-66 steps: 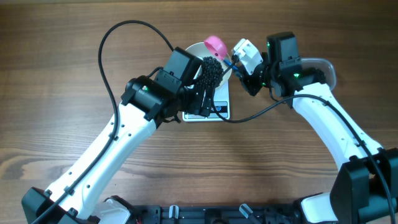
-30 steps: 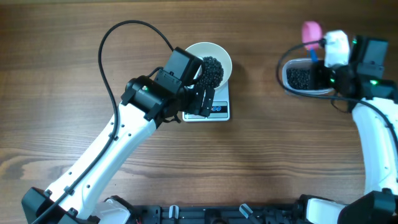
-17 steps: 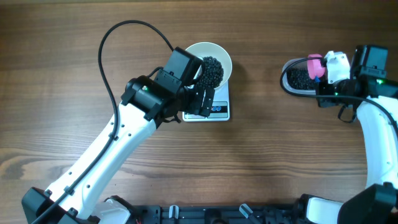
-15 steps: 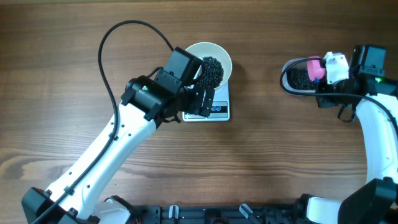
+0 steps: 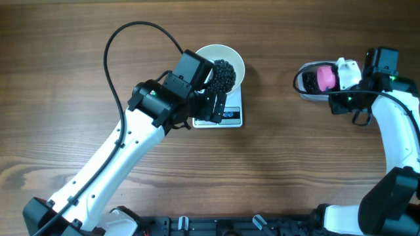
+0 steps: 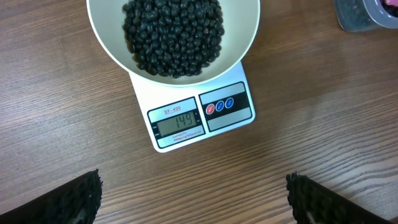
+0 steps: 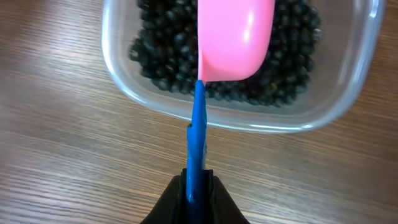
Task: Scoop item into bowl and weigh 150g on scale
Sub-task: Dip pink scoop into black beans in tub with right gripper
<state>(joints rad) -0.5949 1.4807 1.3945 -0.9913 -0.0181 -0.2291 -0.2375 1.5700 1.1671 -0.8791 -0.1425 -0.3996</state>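
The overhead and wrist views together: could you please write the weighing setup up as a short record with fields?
bowl: white bowl sits on the scale, holding a heap of black pellets
scale display: reads 149
supply: clear tub on the right side of the table, with more pellets inside
scoop: pink scoop over the tub, its cup down at the pellets
left gripper: open, holding nothing, hovering above the scale
right gripper: shut on the scoop's blue handle

The bowl (image 5: pixel 231 56) of black pellets (image 5: pixel 224 75) is sitting on the scale (image 5: pixel 233 117), a pink scoop (image 5: pixel 323 77) showing over the clear tub (image 5: pixel 301 82) well to its right.
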